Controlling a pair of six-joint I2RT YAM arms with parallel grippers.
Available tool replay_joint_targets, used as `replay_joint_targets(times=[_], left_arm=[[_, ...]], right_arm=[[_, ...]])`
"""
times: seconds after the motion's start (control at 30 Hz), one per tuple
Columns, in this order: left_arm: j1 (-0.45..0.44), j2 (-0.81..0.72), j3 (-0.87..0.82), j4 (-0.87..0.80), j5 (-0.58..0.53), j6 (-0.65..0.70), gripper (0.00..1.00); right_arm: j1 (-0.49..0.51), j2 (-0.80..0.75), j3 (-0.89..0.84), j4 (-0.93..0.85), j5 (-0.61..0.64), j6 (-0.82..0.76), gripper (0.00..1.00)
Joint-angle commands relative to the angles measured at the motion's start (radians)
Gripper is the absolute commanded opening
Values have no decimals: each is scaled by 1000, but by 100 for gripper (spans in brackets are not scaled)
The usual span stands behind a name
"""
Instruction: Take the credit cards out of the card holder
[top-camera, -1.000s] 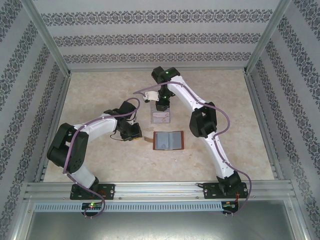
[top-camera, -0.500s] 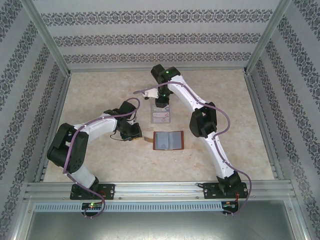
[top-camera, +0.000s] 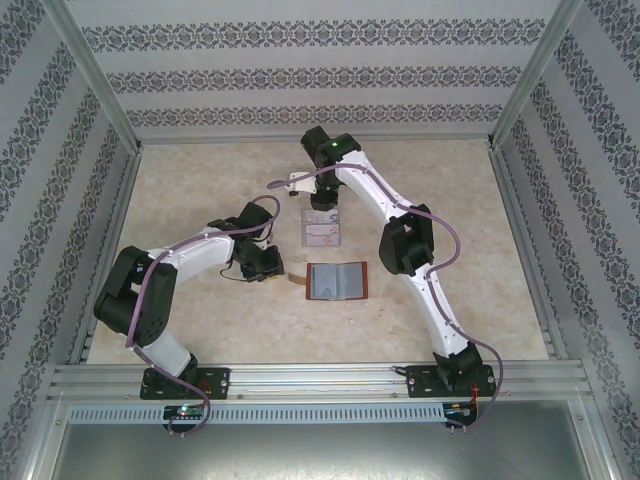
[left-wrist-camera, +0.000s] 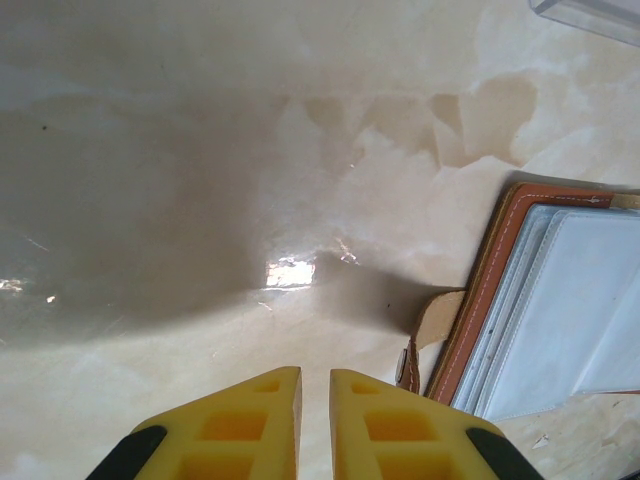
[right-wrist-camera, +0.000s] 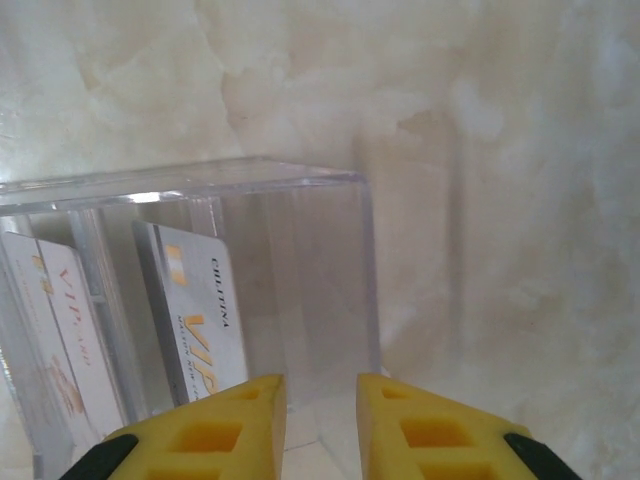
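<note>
Showing the card holder (top-camera: 337, 281) spread open and flat at mid-table, with two credit cards (right-wrist-camera: 195, 320) standing in the clear tray (right-wrist-camera: 200, 178).

Lies with its blue-grey pockets up and the tan strap tab (left-wrist-camera: 435, 320) poking out from its left edge. Has the tray just beyond its far edge, the cards leaning upright inside with gold VIP lettering on white faces. Finds the left gripper (left-wrist-camera: 315, 375) low over the bare table (left-wrist-camera: 200, 150) just beside the tab, yellow fingers drawn almost together on nothing. Finds the right gripper (right-wrist-camera: 320, 385) at the tray, fingers parted a little and empty, the clear wall just ahead of the tips. Reaches long with the right arm, elbow bent past the holder's right side. Folds the left arm in a low arch.
</note>
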Motion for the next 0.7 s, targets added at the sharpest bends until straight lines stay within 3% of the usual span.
replay_joint_targets(times=[0.0,0.67], left_arm=[[12,-8,6,21,15,-5,15],[12,-14,-5,26,18,-8,15]], right_arm=[[2,-18,7,6,32,11,26],[21,-8,-56,11,22,-2,32]])
